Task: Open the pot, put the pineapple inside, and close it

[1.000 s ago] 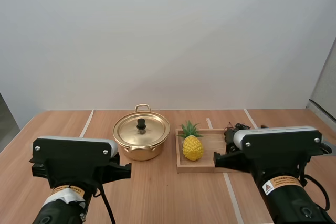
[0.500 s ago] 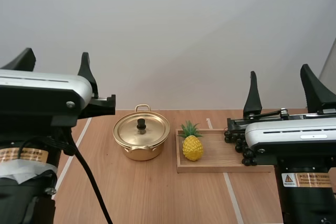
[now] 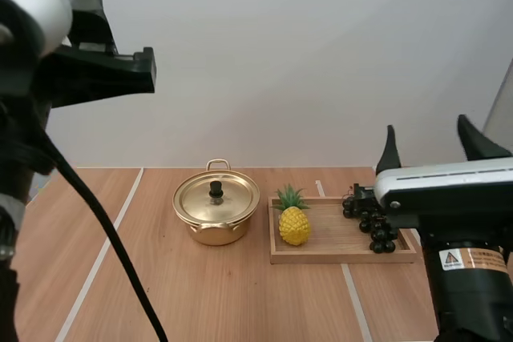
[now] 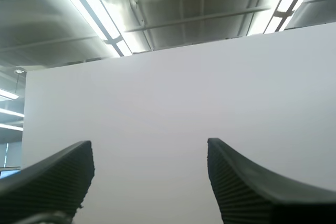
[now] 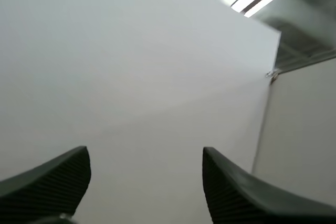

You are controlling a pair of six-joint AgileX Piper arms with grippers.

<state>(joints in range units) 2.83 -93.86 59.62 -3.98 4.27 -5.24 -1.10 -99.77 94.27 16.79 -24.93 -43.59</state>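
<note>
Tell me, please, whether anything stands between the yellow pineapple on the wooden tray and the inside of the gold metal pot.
Yes: the gold lid with its black knob sits on the gold metal pot, closing it. Nothing else lies between the yellow pineapple on the wooden tray and the pot.

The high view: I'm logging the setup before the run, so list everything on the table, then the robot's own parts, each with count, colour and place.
pot: one, gold, on the table left of the tray
lid: one, gold with a black knob, shut on the pot
pineapple: one, yellow with green leaves, upright at the tray's left end
tray: one, light wood, right of the pot
grapes: one bunch, dark, at the tray's right end
table: one, brown wood with pale lines
left gripper: one, black, open, high above the table's left side
right gripper: one, black, open, pointing up near the tray's right end
</note>
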